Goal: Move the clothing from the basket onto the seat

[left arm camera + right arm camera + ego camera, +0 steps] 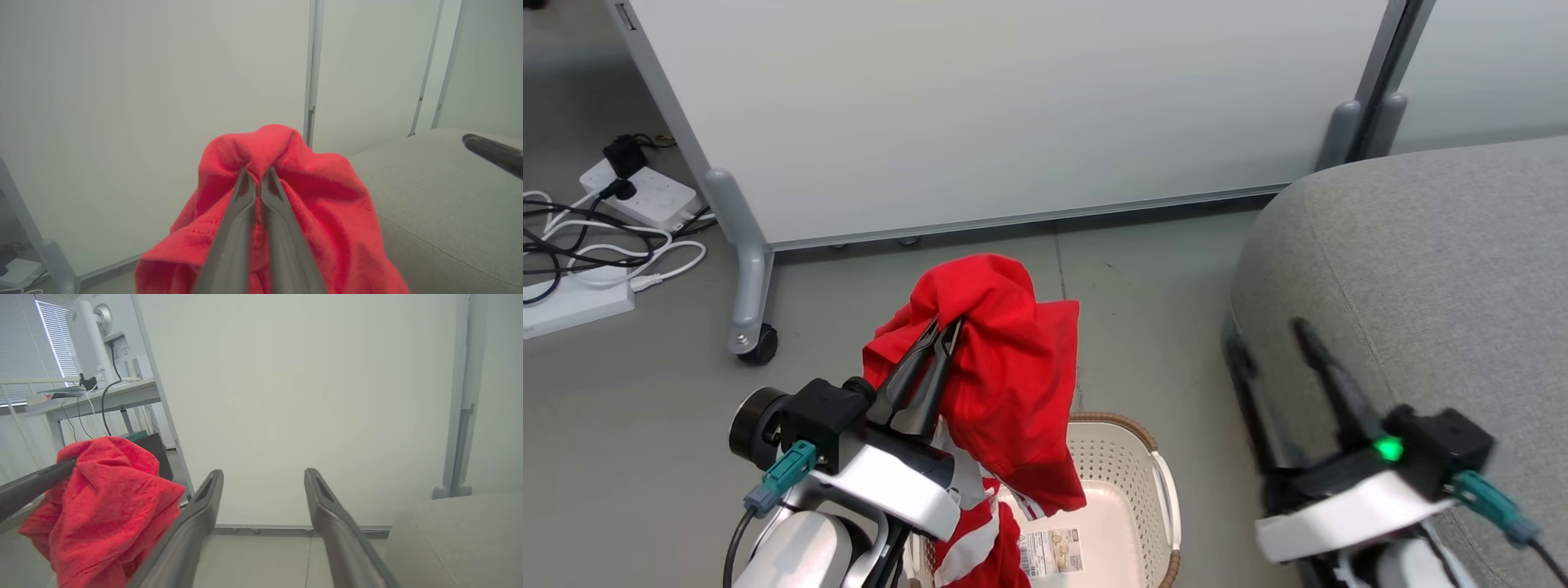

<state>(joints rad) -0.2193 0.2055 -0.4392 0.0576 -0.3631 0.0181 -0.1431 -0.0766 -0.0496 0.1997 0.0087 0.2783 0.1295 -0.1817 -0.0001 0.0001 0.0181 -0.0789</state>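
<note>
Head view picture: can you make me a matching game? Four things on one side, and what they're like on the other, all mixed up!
Things:
1. clothing
2. basket
3. seat
4. right gripper

What they're like:
a. open, holding nothing
b. big and grey, on the right
c. cream-white with holes, down on the floor
d. bright red, pinched by the left gripper and hanging

Pairs: 1-d, 2-c, 3-b, 4-a
</note>
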